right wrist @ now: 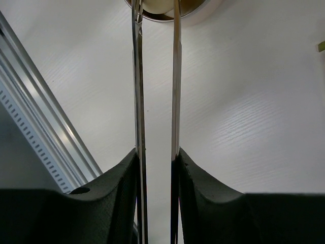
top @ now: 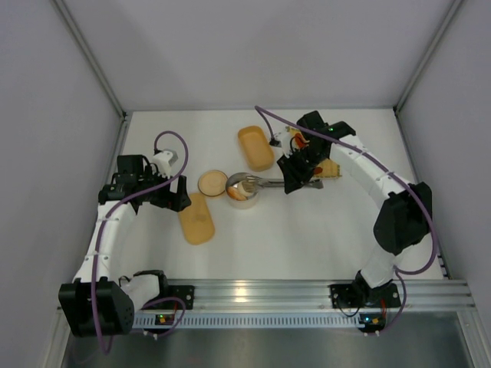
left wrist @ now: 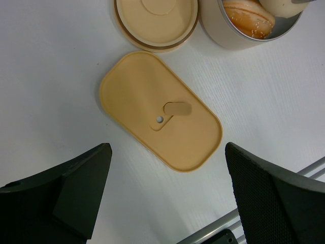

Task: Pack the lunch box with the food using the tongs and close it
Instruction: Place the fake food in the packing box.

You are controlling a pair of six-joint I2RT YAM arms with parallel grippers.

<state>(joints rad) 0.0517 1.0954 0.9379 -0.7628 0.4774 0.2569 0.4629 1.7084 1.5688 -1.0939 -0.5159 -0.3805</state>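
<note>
My right gripper is shut on the tongs, pressing on both slim silver arms. The arms stand a little apart, and their tips reach over the round metal lunch box. Food lies inside it: an orange seeded piece and a pale cream ball. The box's round lid lies just left of it. My left gripper is open, with nothing in it, by the far end of a flat yellow oval lid.
A yellow oval container stands behind the round box. A yellow woven mat with small orange pieces lies partly hidden under my right arm. A metal rail runs along the table's near edge.
</note>
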